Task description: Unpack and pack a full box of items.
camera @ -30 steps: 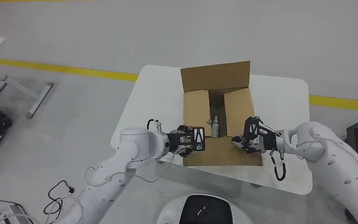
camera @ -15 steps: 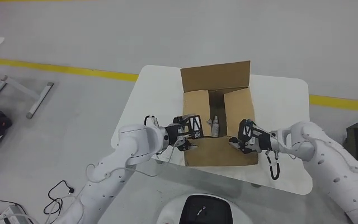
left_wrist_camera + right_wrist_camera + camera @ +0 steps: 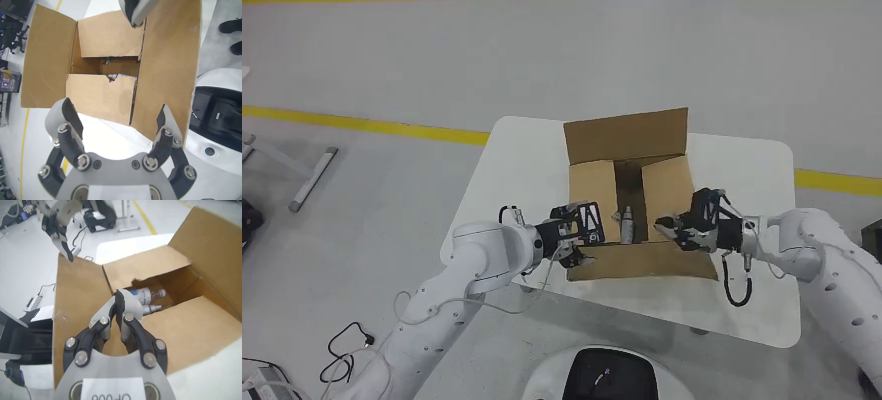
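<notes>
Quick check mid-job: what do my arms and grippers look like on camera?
The left arm and right arm are smooth white shells; a black cable loops at the right wrist. The left gripper and right gripper share grey metal bases, black links with silver bolts, pale fingers with ribbed black pads.

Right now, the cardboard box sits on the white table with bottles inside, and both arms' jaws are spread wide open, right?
Not quite. Only the left jaws are spread open; the right jaws are pressed shut, as the right wrist view shows. The cardboard box, white table and bottles are as you say.
</notes>
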